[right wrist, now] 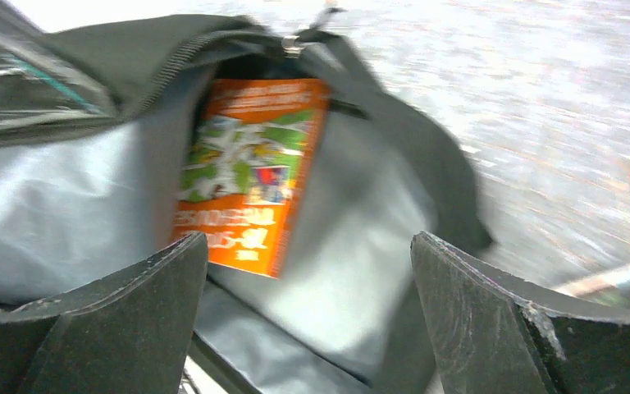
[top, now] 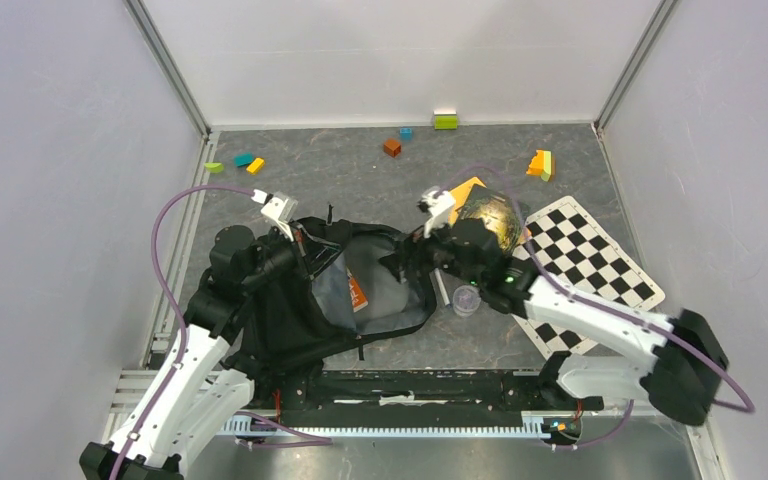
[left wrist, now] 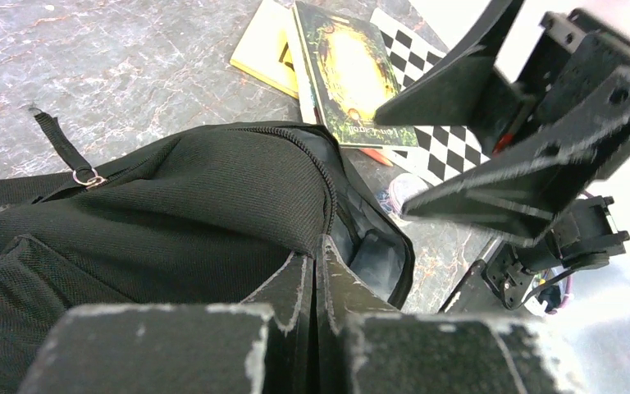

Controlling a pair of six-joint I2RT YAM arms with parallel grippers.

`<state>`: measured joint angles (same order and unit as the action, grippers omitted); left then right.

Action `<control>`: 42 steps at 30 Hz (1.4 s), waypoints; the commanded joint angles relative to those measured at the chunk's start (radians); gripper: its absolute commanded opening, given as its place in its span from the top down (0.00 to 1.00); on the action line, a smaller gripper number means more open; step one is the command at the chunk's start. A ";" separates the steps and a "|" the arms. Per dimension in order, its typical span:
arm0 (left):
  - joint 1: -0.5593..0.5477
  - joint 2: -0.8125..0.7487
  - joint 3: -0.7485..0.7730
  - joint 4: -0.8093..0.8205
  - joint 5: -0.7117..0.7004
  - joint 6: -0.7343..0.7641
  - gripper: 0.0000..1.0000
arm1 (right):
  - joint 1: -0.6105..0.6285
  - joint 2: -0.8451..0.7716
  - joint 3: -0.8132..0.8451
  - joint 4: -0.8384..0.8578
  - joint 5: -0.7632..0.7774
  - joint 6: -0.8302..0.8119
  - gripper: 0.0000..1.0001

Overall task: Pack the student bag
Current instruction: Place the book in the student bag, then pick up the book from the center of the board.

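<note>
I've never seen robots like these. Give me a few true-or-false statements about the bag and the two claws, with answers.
1. An orange booklet lies inside the open black fabric backpack. True.
2. The right gripper is clamped on a book. False: its fingers stand wide apart at the backpack's opening, holding nothing.
3. The left gripper is shut on the backpack's edge. True.
4. The black-and-white checkered board is packed in the backpack. False: it lies flat on the grey table, to the right of the backpack.
</note>
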<state>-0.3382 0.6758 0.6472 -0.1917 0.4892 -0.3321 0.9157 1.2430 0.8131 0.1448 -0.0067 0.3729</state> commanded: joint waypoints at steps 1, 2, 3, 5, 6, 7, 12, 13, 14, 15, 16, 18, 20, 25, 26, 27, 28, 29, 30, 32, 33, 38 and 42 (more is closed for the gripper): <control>-0.001 -0.013 0.020 0.048 -0.022 0.005 0.98 | -0.106 -0.179 -0.071 -0.200 0.134 -0.077 0.02; -0.003 -0.012 0.021 0.047 -0.024 0.005 0.98 | -0.143 -0.205 -0.088 -0.235 0.138 -0.087 0.02; -0.002 -0.013 0.021 0.047 -0.024 0.005 0.98 | -0.189 -0.229 -0.101 -0.266 0.143 -0.099 0.02; -0.003 -0.010 0.020 0.043 -0.029 0.004 0.98 | -0.269 -0.259 -0.127 -0.330 0.136 -0.133 0.02; -0.003 -0.009 0.020 0.041 -0.031 0.005 0.98 | -0.307 -0.273 -0.140 -0.351 0.139 -0.144 0.02; -0.003 -0.010 0.020 0.038 -0.036 0.008 0.98 | -0.341 -0.282 -0.158 -0.365 0.138 -0.151 0.02; -0.003 -0.008 0.022 0.028 -0.058 0.017 0.98 | -0.596 -0.312 -0.260 -0.393 0.043 -0.123 0.02; -0.002 -0.007 0.024 0.029 -0.055 0.016 0.98 | -0.653 -0.320 -0.282 -0.388 0.011 -0.107 0.02; -0.003 -0.005 0.023 0.031 -0.051 0.015 0.98 | -0.704 -0.333 -0.312 -0.370 -0.037 -0.091 0.02; -0.004 -0.005 0.021 0.034 -0.048 0.013 0.98 | -0.744 -0.346 -0.346 -0.344 -0.072 -0.075 0.02; -0.003 -0.003 0.019 0.035 -0.049 0.012 0.98 | -0.788 -0.361 -0.376 -0.320 -0.118 -0.050 0.02; -0.002 0.002 0.020 0.031 -0.046 0.013 0.98 | -0.848 -0.380 -0.442 -0.252 -0.200 -0.008 0.02; -0.002 0.003 0.024 0.026 -0.049 0.016 0.98 | -0.880 -0.388 -0.487 -0.187 -0.255 0.024 0.02; -0.004 -0.004 0.026 0.017 -0.067 0.022 0.98 | -0.907 -0.341 -0.541 -0.037 -0.391 0.104 0.03; -0.004 -0.004 0.025 0.018 -0.068 0.022 0.98 | -0.907 -0.331 -0.547 -0.019 -0.400 0.116 0.06; -0.002 -0.006 0.026 0.017 -0.065 0.023 0.98 | -0.906 -0.322 -0.556 0.001 -0.412 0.131 0.09; -0.002 -0.006 0.025 0.017 -0.062 0.024 0.98 | -0.907 -0.317 -0.567 0.026 -0.425 0.147 0.12; -0.003 -0.007 0.025 0.016 -0.061 0.024 0.98 | -0.907 -0.314 -0.577 0.047 -0.433 0.159 0.13; -0.003 -0.008 0.025 0.017 -0.061 0.024 0.98 | -0.907 -0.313 -0.589 0.074 -0.442 0.169 0.14; -0.003 -0.010 0.026 0.017 -0.063 0.024 0.98 | -0.908 -0.312 -0.602 0.101 -0.443 0.185 0.16; -0.004 -0.010 0.026 0.017 -0.063 0.024 0.98 | -0.907 -0.310 -0.603 0.104 -0.443 0.188 0.17; -0.004 -0.016 0.018 0.037 -0.032 0.019 0.98 | -0.907 -0.291 -0.617 0.133 -0.463 0.208 0.21; -0.003 -0.020 0.018 0.037 -0.034 0.019 0.98 | -0.907 -0.261 -0.623 0.171 -0.486 0.228 0.30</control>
<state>-0.3401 0.6785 0.6476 -0.2123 0.4480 -0.3317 0.0120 0.9592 0.1982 0.2230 -0.4503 0.5652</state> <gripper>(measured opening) 0.033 0.749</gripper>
